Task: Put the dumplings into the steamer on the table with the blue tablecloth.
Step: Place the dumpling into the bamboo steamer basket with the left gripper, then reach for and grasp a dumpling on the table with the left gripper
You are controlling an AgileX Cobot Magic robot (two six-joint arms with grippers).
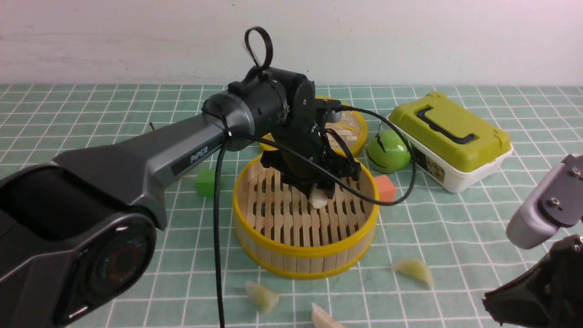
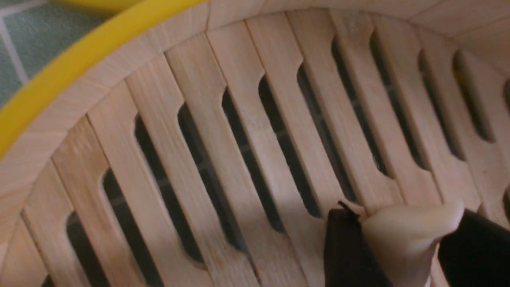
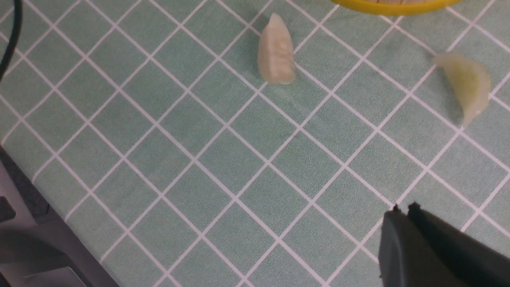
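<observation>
My left claw point(image 1: 319, 195) is gripping one dumpling point(image 1: 319, 199) inside the steamer point(image 1: 300, 253).

I am pinching that pale dumpling between both black fingers point(image 2: 342, 251), low over the slatted floor toward the steamer's far side; I cannot tell whether it is touching the slats. My right claw point(image 3: 404, 209) is hanging closed and empty above the blue tablecloth point(image 3: 179, 159) covering the bench point(image 1: 91, 105). Three more dumplings are lying on the cloth in front of the steamer: a greenish dumpling point(image 1: 262, 296), a cream dumpling point(image 1: 323, 317) nearest me, and a third dumpling point(image 1: 414, 271) off to the right. Behind the steamer, a yellow-rimmed lid point(image 1: 353, 130), a green ball point(image 1: 388, 151) and a green-lidded box point(image 1: 448, 136) are sitting; a green cube point(image 1: 206, 182) and an orange cube point(image 1: 385, 187) are flanking it.
</observation>
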